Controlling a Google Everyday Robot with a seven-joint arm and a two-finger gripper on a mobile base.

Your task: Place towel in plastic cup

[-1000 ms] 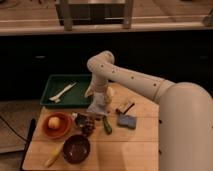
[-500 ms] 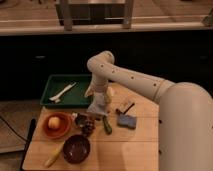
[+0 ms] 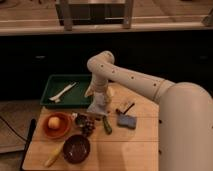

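Presently, camera view: the claw [image 3: 97, 94] is hovering over the back edge of the table [image 3: 135, 150], just right of the green tray [image 3: 77, 85], and is open, holding nothing. The claw is pointing straight down, its fingertips well above the tabletop. The cup is not showing plainly; I cannot tell where it sits
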